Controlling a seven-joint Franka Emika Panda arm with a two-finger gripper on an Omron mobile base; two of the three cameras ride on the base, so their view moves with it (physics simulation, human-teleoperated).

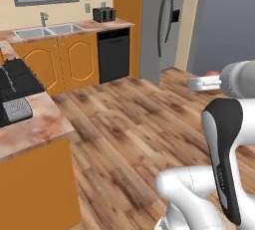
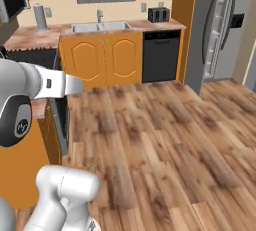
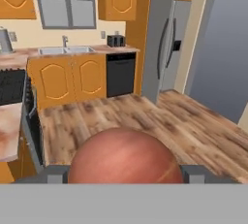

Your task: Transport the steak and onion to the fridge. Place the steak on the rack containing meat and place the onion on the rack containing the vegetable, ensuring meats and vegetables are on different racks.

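the onion [image 3: 124, 156] sits clamped between the two fingertips of the gripper [image 3: 125, 173], close against the hand, a finger on either side of it, held up over the wood floor [image 3: 145, 116]; the partly open fridge [image 3: 164, 43] stands well ahead

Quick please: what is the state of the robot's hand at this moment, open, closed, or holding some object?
Hand: closed on the onion, the reddish-brown ball sitting between its two finger tips in the hand view.
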